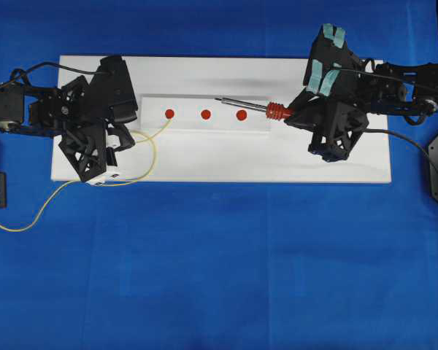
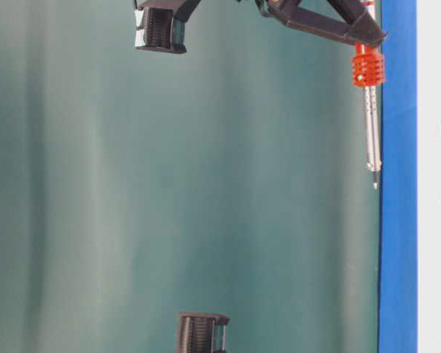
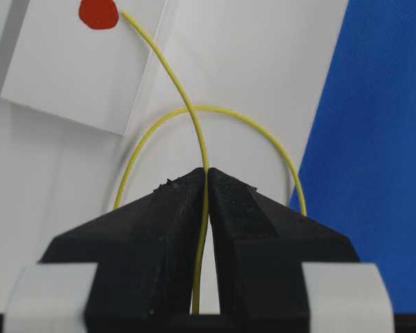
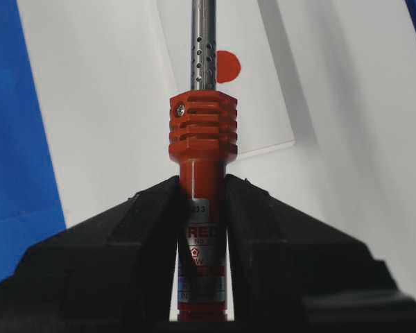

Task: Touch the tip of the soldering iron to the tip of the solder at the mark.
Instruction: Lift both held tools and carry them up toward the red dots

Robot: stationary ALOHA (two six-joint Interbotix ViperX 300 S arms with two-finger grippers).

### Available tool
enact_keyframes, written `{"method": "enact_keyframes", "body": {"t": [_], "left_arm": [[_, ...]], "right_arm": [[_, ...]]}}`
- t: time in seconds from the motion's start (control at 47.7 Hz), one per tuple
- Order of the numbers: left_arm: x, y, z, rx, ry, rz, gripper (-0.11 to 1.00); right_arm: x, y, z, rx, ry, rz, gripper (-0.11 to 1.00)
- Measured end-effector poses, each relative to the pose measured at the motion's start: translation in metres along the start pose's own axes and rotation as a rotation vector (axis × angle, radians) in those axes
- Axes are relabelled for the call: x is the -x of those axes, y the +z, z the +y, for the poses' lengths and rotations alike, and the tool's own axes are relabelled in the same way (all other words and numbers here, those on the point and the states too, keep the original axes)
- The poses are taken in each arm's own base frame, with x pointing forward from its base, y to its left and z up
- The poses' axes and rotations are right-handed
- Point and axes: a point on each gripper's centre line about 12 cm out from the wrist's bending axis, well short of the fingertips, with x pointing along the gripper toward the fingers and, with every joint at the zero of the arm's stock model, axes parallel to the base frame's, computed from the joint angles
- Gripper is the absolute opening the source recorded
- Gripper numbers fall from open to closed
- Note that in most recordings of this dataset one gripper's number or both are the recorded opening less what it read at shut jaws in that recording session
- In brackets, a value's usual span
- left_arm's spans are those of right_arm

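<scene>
Soldering iron [image 1: 252,106] is clamped by its handle in the right gripper [image 1: 301,115], held level above the white board [image 1: 277,164], tip between the middle and right red marks [image 1: 205,114]. Solder [image 3: 168,76] is pinched in the closed left gripper [image 3: 207,182]; its free end is seen just beside the left mark [image 3: 98,13]. Tips are well apart.

Soldering iron [image 4: 203,41]: shiny perforated metal, ribbed red collar.
</scene>
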Motion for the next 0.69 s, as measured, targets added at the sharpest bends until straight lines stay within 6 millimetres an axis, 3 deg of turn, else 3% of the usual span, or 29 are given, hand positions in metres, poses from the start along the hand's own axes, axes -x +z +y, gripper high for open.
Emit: {"method": "enact_keyframes", "body": {"t": [0.692], "left_arm": [[-0.0002, -0.0018, 0.0080, 0.018, 0.017, 0.004, 0.03]], "right_arm": [[0.0000, -0.0009, 0.0056, 0.012, 0.013, 0.002, 0.06]]}}
